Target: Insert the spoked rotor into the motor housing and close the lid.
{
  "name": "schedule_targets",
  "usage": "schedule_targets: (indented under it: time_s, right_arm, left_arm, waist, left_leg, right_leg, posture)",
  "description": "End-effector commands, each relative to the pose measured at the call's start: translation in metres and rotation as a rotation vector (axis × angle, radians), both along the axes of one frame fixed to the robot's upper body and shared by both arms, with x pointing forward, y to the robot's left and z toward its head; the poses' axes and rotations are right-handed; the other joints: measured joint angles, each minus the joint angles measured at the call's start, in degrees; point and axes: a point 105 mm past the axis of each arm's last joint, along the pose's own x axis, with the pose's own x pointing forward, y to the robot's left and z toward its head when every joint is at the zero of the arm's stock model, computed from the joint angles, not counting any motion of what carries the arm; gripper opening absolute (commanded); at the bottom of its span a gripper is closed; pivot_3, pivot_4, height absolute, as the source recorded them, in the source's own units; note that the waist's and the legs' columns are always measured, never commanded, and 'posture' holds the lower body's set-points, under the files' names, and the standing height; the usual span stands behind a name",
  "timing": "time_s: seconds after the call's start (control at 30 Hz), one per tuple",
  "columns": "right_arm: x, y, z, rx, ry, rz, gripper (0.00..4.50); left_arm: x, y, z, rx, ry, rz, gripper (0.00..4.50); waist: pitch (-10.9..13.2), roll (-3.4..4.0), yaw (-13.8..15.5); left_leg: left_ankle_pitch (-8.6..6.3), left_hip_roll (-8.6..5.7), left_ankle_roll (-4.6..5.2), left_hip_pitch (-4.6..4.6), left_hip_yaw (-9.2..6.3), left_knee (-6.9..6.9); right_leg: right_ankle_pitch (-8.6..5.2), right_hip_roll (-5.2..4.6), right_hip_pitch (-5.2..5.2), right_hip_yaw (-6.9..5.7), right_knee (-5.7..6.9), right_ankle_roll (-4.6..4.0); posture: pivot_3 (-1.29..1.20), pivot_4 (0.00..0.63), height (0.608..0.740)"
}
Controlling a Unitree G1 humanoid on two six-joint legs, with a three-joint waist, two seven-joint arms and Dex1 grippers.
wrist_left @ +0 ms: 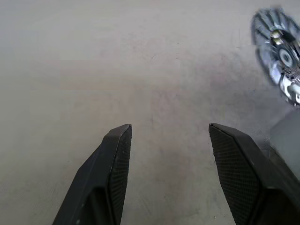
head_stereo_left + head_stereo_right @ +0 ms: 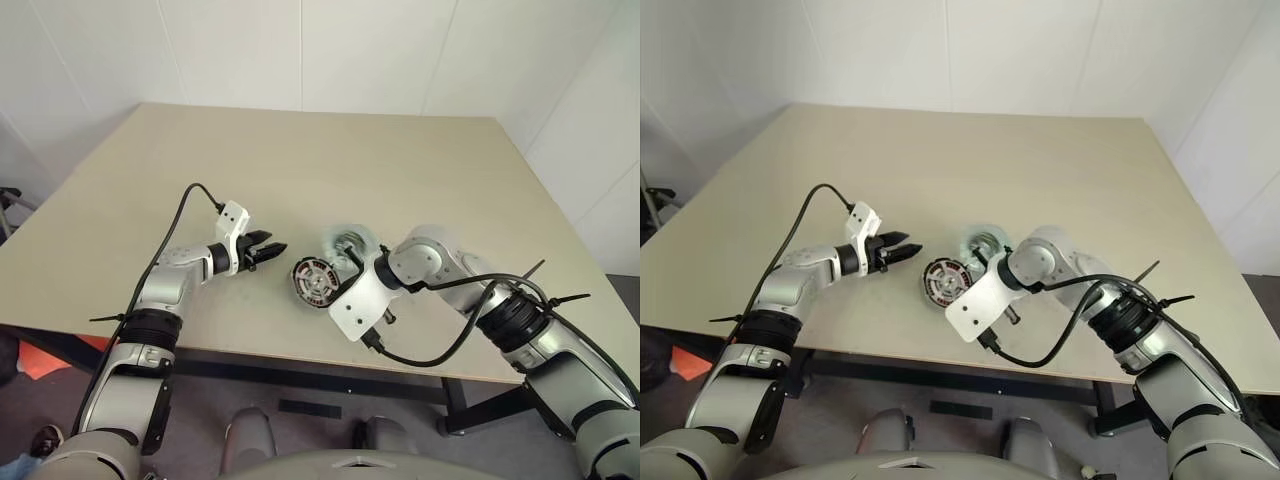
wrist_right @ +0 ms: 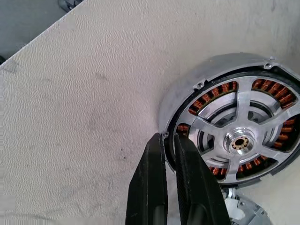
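Your right gripper [image 3: 169, 140] pinched shut on the housing [image 3: 187, 101] rim near the table's front edge, rotor [image 3: 239, 140] seated inside, steadying it for the lid [image 2: 345, 240]; left gripper [image 1: 169, 136] hung open, empty.

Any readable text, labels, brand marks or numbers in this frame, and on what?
None readable.
The motor housing, with the spoked rotor seated in it, shows bare metal and copper windings, no markings.
The lid shows ribs only.
The table and both grippers' fingers are unmarked.
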Motion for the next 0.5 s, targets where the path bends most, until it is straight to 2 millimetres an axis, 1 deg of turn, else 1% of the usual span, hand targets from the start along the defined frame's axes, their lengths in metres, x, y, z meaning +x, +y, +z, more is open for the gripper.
schedule_targets:
  time_s: [0.03,0.33,0.5]
  right_arm:
    - [0.0040,0.0012,0.0121,0.015,-0.038,0.001,0.00]
    - [0.0045,0.0017,0.0133,0.041,-0.020,-0.030,0.00]
    - [0.0137,-0.0014,0.0202,0.101,0.025,-0.151,0.00]
  left_arm:
    - [0.0045,0.0021,0.0162,-0.016,-0.054,0.006,2.77]
    - [0.0043,0.0021,0.0158,-0.015,-0.055,0.003,2.77]
    - [0.0049,0.0013,0.0154,-0.016,-0.055,0.005,2.77]
  waist:
    - [0.0,0.00,0.0]
    - [0.0,0.00,0.0]
    - [0.0,0.00,0.0]
  left_leg:
    - [0.00,0.00,0.00,0.01,0.00,0.00]
    - [0.00,0.00,-0.01,0.01,0.00,-0.01]
    - [0.01,0.00,-0.01,0.01,0.00,-0.01]
  right_leg:
    - [0.00,0.00,0.00,0.00,0.01,0.00]
    - [0.00,0.00,-0.01,0.00,0.02,0.00]
    - [0.00,0.00,-0.01,0.00,0.02,0.00]
  posture:
    - [0.00,0.000,0.740]
    - [0.00,0.000,0.740]
    - [0.00,0.000,0.740]
